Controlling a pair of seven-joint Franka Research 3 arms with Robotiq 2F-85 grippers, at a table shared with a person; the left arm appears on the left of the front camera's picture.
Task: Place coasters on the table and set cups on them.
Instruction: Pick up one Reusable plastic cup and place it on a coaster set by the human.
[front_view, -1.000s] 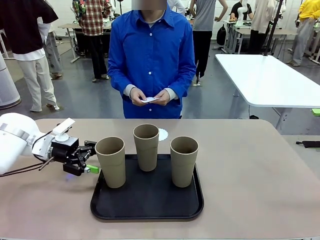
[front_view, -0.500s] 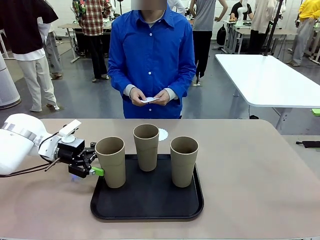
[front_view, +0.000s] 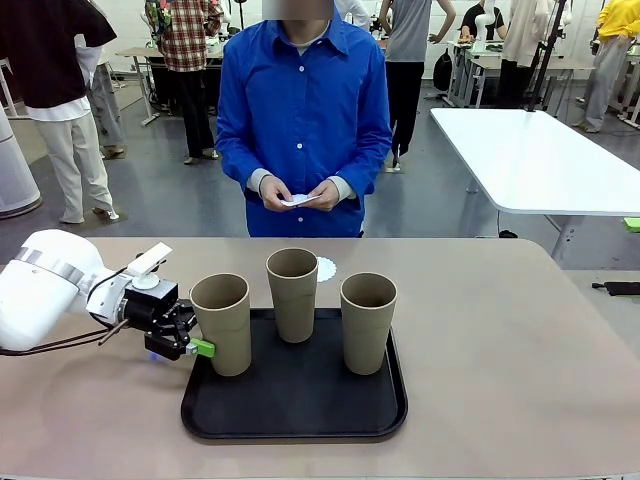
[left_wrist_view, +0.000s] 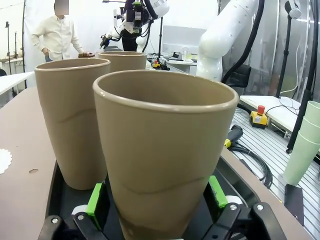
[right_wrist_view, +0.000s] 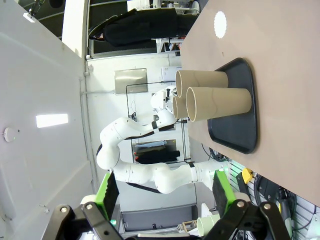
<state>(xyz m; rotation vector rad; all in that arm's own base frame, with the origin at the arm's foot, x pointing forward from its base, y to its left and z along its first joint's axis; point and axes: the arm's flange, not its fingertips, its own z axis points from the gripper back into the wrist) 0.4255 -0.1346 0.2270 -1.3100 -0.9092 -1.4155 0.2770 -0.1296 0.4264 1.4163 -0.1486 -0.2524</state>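
Nearest the robot, the black tray (front_view: 300, 412) lies on the beige table (front_view: 500, 350) a little left of centre, and all three cups stand upright on it with their mouths open. The left gripper (front_view: 192, 328) reaches in low from the tray's left edge with its jaws spread wide around the left cup (front_view: 221, 325). In the left wrist view its green pads (left_wrist_view: 95, 205) flank the lower part of that cup, one on each side and close to the wall (whether they actually touch it I cannot tell). The cup's base rests on the tray. The right cup (front_view: 368, 322) stands at much the same depth on the tray's right half, well apart from the left one. The middle cup (front_view: 292, 295) stands between them but farther back, near the tray's far edge. Just beyond that edge, one white lacy coaster (front_view: 326, 268) lies flat on the bare table, partly hidden behind the middle cup, with nothing standing on it. The right gripper (right_wrist_view: 165, 192) is raised away from the tray, jaws wide and nothing between them; its wrist camera looks across at the tray, the cups and the coaster from a distance. At the table's far side a person in a blue shirt holds something small and white (front_view: 300, 199) in both hands (front_view: 300, 192) at waist height. A white table (front_view: 530, 160) stands farther off to the right.
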